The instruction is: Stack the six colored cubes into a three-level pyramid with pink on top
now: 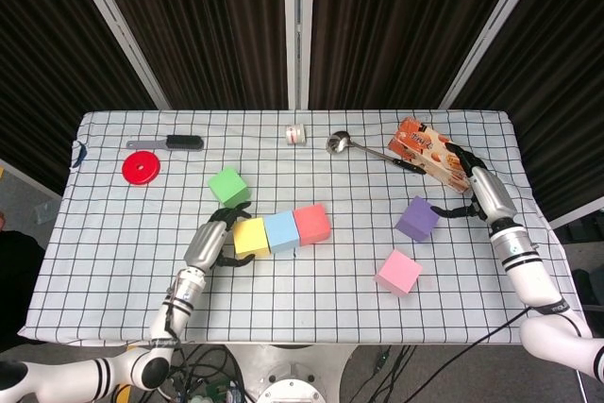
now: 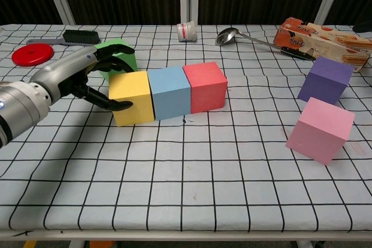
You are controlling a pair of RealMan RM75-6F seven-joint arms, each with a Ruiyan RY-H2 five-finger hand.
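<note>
Three foam cubes, yellow (image 2: 132, 97), blue (image 2: 170, 92) and red (image 2: 204, 86), sit touching in a row; the left hand (image 2: 87, 79) has fingers (image 2: 118, 105) spread against the yellow end. A green foam cube (image 2: 116, 52) stands just behind those fingers. The right hand (image 1: 475, 186) hovers fingers apart, well above the table, to the right of the purple foam cube (image 1: 417, 218), the pink foam cube (image 1: 397, 272) nearer.

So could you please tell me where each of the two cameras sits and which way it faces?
Head view: high above the near edge, looking steeply down on the table; shows both arms, left hand and right hand.
Chest view: low at the near edge, looking across the tabletop; shows only the left hand.
Shared: the yellow cube at the left hand, pink cube.
</note>
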